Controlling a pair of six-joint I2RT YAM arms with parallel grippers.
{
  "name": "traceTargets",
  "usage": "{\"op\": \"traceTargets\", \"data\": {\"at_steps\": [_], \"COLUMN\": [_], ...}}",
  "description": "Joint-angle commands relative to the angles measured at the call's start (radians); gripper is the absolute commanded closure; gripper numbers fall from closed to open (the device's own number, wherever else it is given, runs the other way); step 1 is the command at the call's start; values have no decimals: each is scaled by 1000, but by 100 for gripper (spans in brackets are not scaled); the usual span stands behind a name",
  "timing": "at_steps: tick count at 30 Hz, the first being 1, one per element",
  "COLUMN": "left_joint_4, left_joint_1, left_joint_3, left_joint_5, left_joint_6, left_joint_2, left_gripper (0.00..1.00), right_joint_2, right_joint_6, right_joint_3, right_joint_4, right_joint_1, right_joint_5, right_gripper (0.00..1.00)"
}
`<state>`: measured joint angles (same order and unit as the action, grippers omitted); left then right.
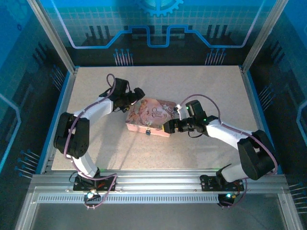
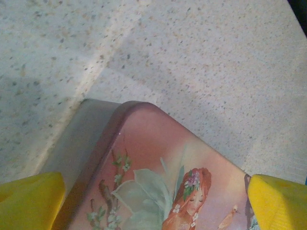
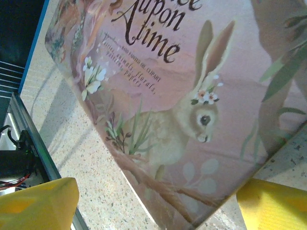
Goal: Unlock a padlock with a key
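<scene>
Two end effectors stand wide open with nothing held. The right end effector [image 1: 167, 127] sits at the near right corner of the pink box [image 1: 150, 115], with that corner lying between its yellow fingers [image 3: 38, 203]. The padlock [image 1: 148, 131] shows as a small dark item against the box's near wall on the surface [image 1: 206, 86]; farther off, the left end effector [image 1: 140, 92] straddles the box's far left corner.
</scene>
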<state>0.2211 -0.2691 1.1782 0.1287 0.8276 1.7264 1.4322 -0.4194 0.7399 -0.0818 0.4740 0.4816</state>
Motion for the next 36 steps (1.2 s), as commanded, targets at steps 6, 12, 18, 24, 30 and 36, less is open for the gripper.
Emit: {"op": "traceTargets", "data": {"at_steps": [6,12,18,24,30,36], "left_joint_4": [78,141,188,151,183,162], "left_joint_1": [-15,-4,7,3,-58,-137], "left_joint_3": [106,112,76,-74,-158,-249], "left_joint_5": [30,-34,-61,-6,36,44], "left_joint_6": [-84,-144,-180,-163,-160,-115], "left_joint_2": [-47,-122,-204,-365,-492,-572], "left_gripper": [1,1,1,1,1,1], "right_joint_2": [-120,-200,-267,-339,-351,-344], "right_joint_6": [12,54,60,49,10,-16], "right_joint_3": [-11,4,-4,4,16,-15], "right_joint_4": [-67,-198,-264,-368,-469,-512], "right_joint_1": [-10,-62,-136,-164,-179,-184], "right_joint_5": [-141,-263,-249,-277,-307,-329], "right_gripper": [7,3,2,2,2,3]}}
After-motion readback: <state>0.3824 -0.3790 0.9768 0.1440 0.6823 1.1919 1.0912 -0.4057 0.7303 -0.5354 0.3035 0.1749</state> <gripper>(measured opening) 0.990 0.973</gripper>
